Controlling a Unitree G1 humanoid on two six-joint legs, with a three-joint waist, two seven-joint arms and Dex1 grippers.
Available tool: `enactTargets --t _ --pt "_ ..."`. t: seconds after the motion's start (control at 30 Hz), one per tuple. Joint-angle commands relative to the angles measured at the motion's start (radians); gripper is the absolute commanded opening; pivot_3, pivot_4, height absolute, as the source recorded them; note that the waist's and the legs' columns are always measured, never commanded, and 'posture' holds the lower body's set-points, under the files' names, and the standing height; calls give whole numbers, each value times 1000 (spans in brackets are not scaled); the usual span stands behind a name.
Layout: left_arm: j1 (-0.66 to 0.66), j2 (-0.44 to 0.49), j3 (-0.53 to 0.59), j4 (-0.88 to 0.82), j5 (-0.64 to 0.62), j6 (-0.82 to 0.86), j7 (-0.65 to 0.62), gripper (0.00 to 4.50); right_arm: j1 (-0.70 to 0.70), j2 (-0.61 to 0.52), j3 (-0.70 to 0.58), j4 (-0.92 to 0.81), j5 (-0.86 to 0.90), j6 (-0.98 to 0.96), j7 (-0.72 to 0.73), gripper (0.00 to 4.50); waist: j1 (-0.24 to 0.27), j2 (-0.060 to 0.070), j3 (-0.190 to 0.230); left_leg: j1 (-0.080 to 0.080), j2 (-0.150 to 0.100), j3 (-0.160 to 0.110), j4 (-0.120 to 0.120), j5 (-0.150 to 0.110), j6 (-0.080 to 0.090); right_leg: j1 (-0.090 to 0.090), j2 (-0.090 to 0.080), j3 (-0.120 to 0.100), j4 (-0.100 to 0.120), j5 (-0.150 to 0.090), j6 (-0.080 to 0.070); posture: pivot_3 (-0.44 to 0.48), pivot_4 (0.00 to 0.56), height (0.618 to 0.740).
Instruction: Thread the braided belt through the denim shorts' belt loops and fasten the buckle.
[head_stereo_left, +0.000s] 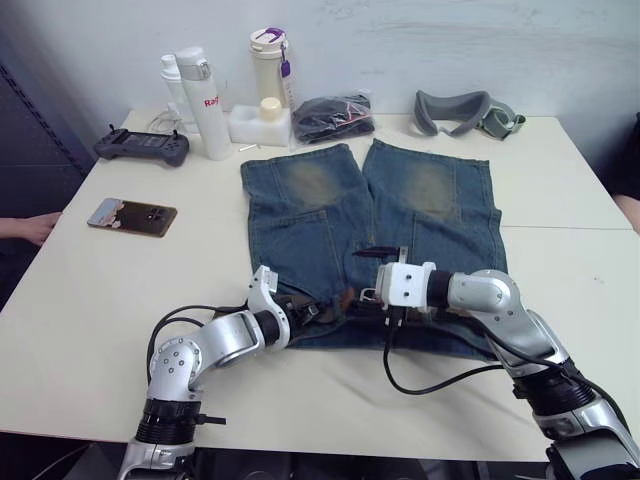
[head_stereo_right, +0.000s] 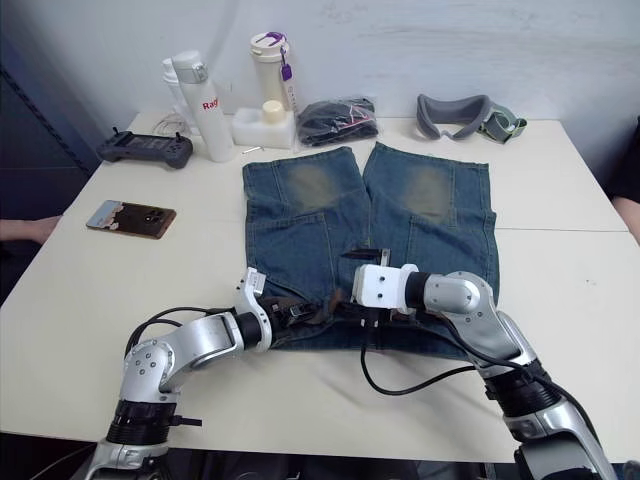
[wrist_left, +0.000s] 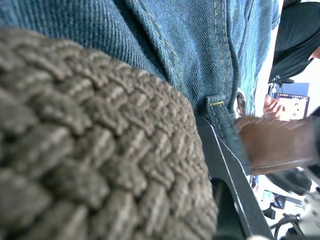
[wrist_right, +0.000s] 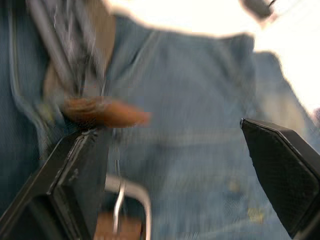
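One coarse woven braided belt lies vs. ribbed denim shorts.

You are seeing one legible marking: red letters reading "Ra", the rest cut off, showing on the tall white bottle that is standing just beyond the denim shorts, toward their left leg. Nothing else is reading clearly.

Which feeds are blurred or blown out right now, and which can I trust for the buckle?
Right wrist view: motion-smeared, top edge washed out white, yet the silver metal frame buckle and reddish-brown leather belt tip stay readable. Left wrist view: dark brown braided belt crowds the lens; far background is overexposed. Left eye view: evenly lit, sharp, blue denim shorts clear.
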Motion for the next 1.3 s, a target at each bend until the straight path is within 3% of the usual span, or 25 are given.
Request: enactTargets --t 0.03,0.5,0.6,0.83,0.87,1.0,1.13,1.23,1.3 --pt "29 -18 -54 90 20 25 -5 0 -32 -15 6 11 -33 -115 -6 4426 1 0 0 0 0 0 0 0 0 0 0 0 0 0 0 0 150 740" --pt "16 -19 -47 100 34 35 -30 0 -48 -45 38 34 -146 -488 -64 4426 2 -1 1 0 -3 -3 1 4 -5 3 -1 -3 -1 0 1 0 150 740" --pt "18 -23 -46 98 30 31 -31 0 -43 -53 47 48 -167 -520 -63 3605 2 -1 1 0 -3 -3 1 4 -5 3 -2 -3 -1 0 1 0 150 740" --pt "22 -12 -22 76 35 13 -25 0 -37 -63 55 76 -172 -542 -68 311 2 -2 1 0 -4 -4 1 4 -5 3 -2 -4 -1 0 1 0 150 740" --pt "24 -4 -16 69 25 13 -26 440 -41 -63 54 82 -170 -544 -68 13 1 -2 1 0 -4 -4 1 4 -5 3 -2 -4 -1 0 1 0 150 740" --pt "38 42 6 18 -60 17 -24 1862 -52 -66 49 103 -165 -550 -69 0 -3 -8 5 -1 -2 -5 0 5 -5 2 -1 -4 -1 0 1 0 150 740" --pt "102 205 24 -88 -175 54 -56 3504 -58 -88 34 115 -150 -562 -68 0 -15 -10 6 -5 1 -4 -1 5 -3 -3 1 -4 -1 0 2 0 150 740" --pt "152 318 75 -146 -194 90 -197 4264 -70 -123 14 133 -130 -581 -59 0 -31 -11 7 -6 5 -4 -3 2 -8 -8 4 -4 4 -2 10 0 150 740" --pt "186 419 115 -190 -194 138 -326 4404 -91 -160 -1 158 -106 -602 -47 0 -32 -11 7 -7 5 -4 -4 2 -9 -12 5 -4 6 -4 13 0 150 740"
